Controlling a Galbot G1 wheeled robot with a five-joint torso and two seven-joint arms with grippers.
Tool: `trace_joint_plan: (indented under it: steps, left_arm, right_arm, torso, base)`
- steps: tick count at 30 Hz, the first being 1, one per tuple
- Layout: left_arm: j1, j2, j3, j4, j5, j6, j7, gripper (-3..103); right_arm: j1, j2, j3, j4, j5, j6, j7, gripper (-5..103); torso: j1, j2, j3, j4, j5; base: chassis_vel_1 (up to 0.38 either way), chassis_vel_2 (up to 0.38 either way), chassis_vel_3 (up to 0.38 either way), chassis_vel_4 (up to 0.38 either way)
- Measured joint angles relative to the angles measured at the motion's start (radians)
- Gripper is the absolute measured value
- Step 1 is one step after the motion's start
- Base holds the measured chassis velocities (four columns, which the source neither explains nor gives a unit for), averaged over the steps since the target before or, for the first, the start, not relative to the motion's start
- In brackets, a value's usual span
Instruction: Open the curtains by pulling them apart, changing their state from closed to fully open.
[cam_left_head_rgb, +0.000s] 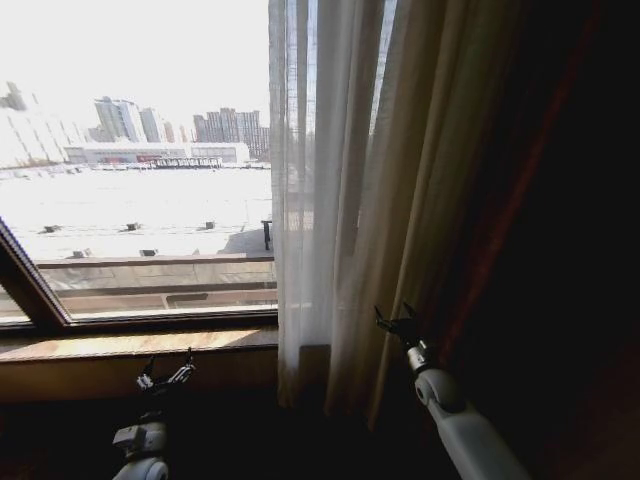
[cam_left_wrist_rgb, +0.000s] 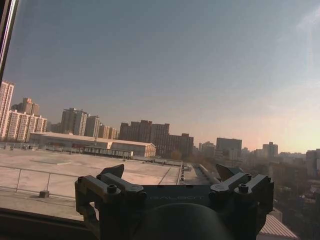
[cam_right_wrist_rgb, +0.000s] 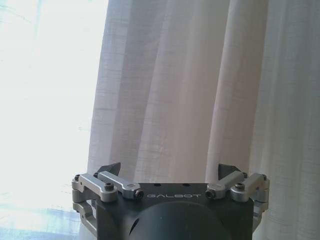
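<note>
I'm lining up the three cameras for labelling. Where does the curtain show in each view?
Head view: the curtain hangs bunched right of centre, from the top edge down past the windowsill, with the right hand in front of it.
Left wrist view: not in it; the left hand faces the bare window.
Right wrist view: its pleats hang ahead of the open right hand.
Shared landmark: the bright window glass.

head high; wrist views toward window (cam_left_head_rgb: 150, 150)

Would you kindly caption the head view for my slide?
Sheer white pleated curtain bunched right of the bare window; open right hand beside it, open left hand below the sill.
</note>
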Motion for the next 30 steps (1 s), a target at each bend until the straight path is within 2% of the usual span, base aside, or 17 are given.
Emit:
trace_joint_plan:
  steps: [10,19,26,30]
  left_arm:
    - [0.0,0.0,0.0,0.0,0.0,0.0,0.0,100]
    - [0.0,0.0,0.0,0.0,0.0,0.0,0.0,100]
    - [0.0,0.0,-0.001,0.0,0.0,0.0,0.0,100]
    - [0.0,0.0,0.0,0.0,0.0,0.0,0.0,100]
  right_arm:
    - [0.003,0.004,0.0,-0.014,-0.001,0.004,-0.004,100]
    - [0.013,0.015,-0.018,-0.031,0.026,0.051,-0.007,100]
    - [0.017,0.017,-0.022,-0.035,0.022,0.059,-0.008,100]
    - [0.017,0.019,-0.023,-0.039,0.015,0.061,-0.008,100]
  torso:
    - [0.0,0.0,0.0,0.0,0.0004]
    - [0.0,0.0,0.0,0.0002,-0.0001]
    - [0.0,0.0,0.0,0.0004,-0.0002]
    - [0.0,0.0,0.0,-0.0002,0.0016]
  base:
    - [0.341,0.343,-0.353,-0.335]
    - [0.325,0.338,-0.347,-0.335]
    - [0.125,0.091,-0.101,-0.129]
    - [0.0,0.0,0.0,0.0]
